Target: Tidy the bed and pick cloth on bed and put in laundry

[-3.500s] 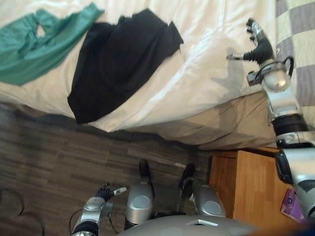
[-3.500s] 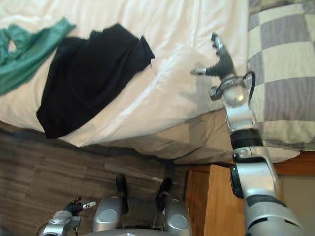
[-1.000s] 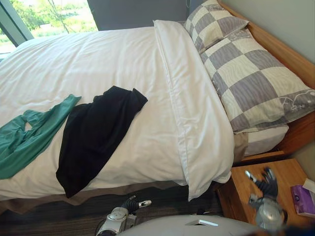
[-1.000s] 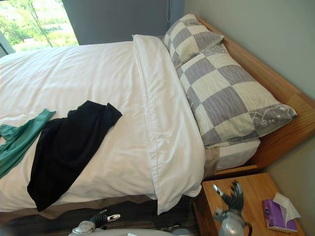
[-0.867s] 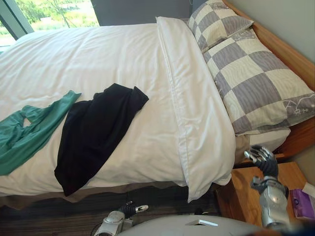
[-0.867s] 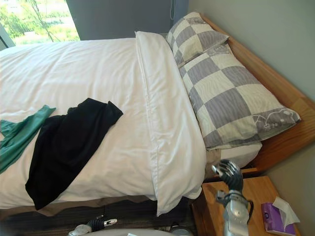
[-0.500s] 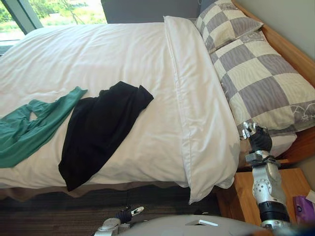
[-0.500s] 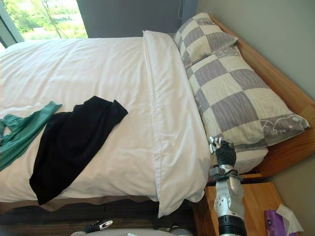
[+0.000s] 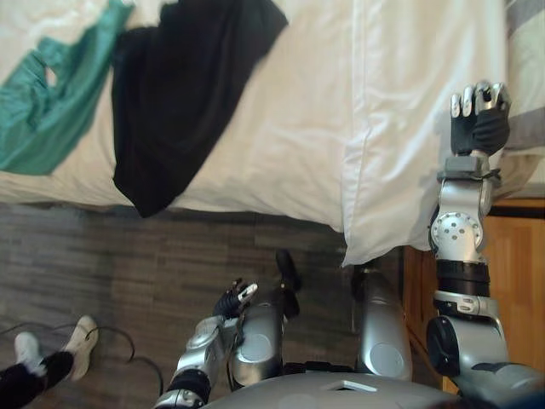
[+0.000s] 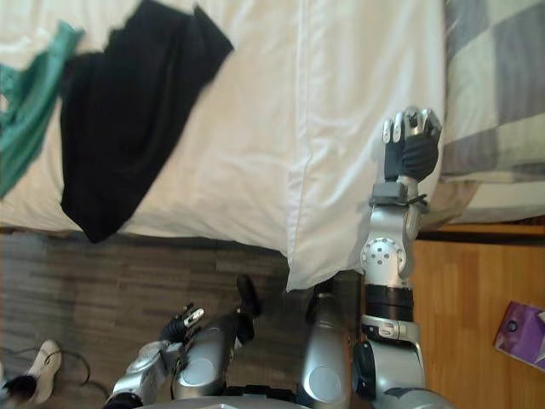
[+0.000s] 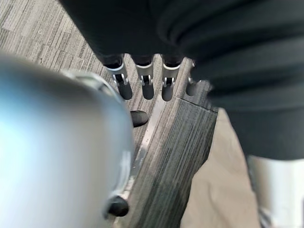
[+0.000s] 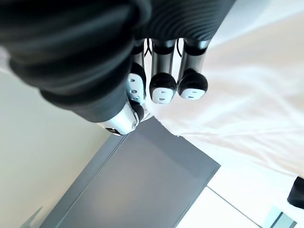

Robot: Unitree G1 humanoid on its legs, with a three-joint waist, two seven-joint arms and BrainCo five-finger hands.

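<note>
A black cloth (image 9: 179, 94) lies spread on the white duvet (image 9: 298, 128), one end hanging over the bed's near edge. Beside it on the robot's left lies a green cloth (image 9: 47, 98). My right hand (image 10: 409, 141) is raised over the duvet's folded-over band, close to the checked pillow (image 10: 494, 85). Its fingers (image 12: 161, 90) are curled in and hold nothing, with white duvet (image 12: 256, 104) past them. My left hand (image 9: 234, 300) hangs low over the floor, far from both cloths. Its fingers (image 11: 142, 83) are straight.
A wooden nightstand (image 10: 477, 290) stands at the right by the bed's head, with a purple tissue pack (image 10: 521, 332) on it. A person's white shoes (image 9: 81, 336) show on the dark plank floor (image 9: 128, 256) at the lower left.
The camera has tilted down toward the bed's near edge. My right hand has moved across and come down a little over the duvet's folded band, and its fingers have curled shut.
</note>
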